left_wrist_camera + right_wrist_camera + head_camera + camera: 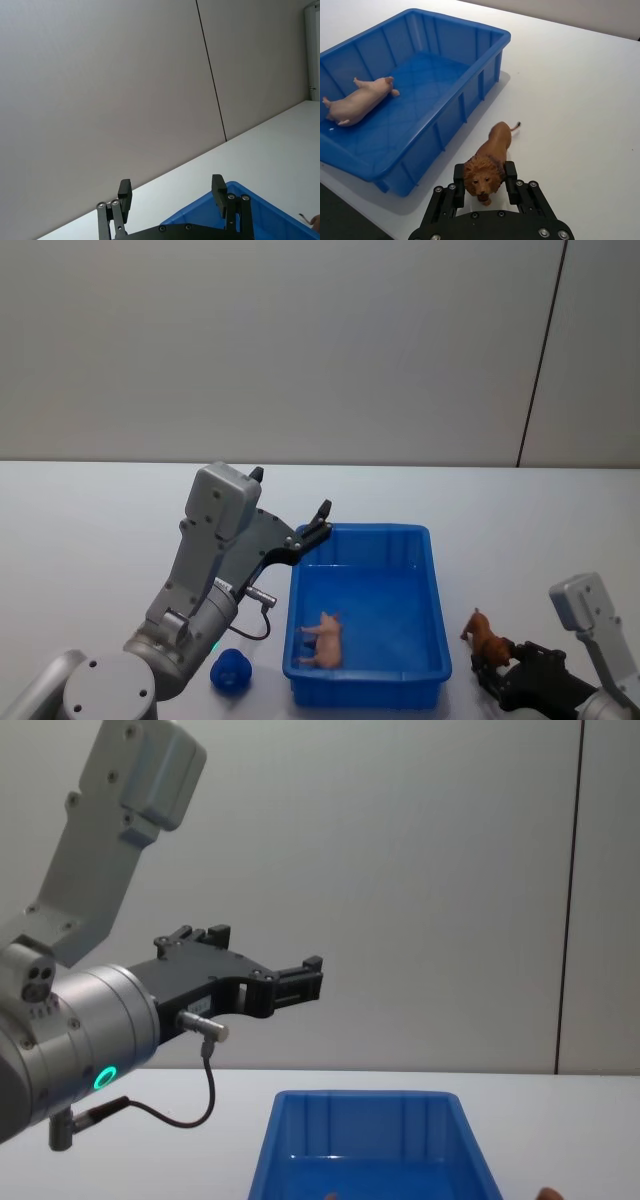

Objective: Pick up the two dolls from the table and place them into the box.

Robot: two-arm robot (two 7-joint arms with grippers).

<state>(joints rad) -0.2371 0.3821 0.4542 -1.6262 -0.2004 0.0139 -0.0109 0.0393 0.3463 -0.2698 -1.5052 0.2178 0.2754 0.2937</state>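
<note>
1. Currently, the pink pig doll [323, 638] is seen lying on its side on the floor of the blue box [365, 531], towards the box's near left corner.
2. The box is set on the white counter [100, 520], its long sides running away from the robot.
3. The brown lion doll [490, 155] is stood on the counter just beside the box's right wall, near its front corner.
4. The right gripper [485, 172] is held low at the lion's head, and its jaws are clenched on the mane from both sides.
5. The left gripper [171, 186] is raised above the box's far left corner, with its jaws released and nothing between them.
6. A small blue object [230, 670] is left on the counter beside the box's near left corner.
</note>
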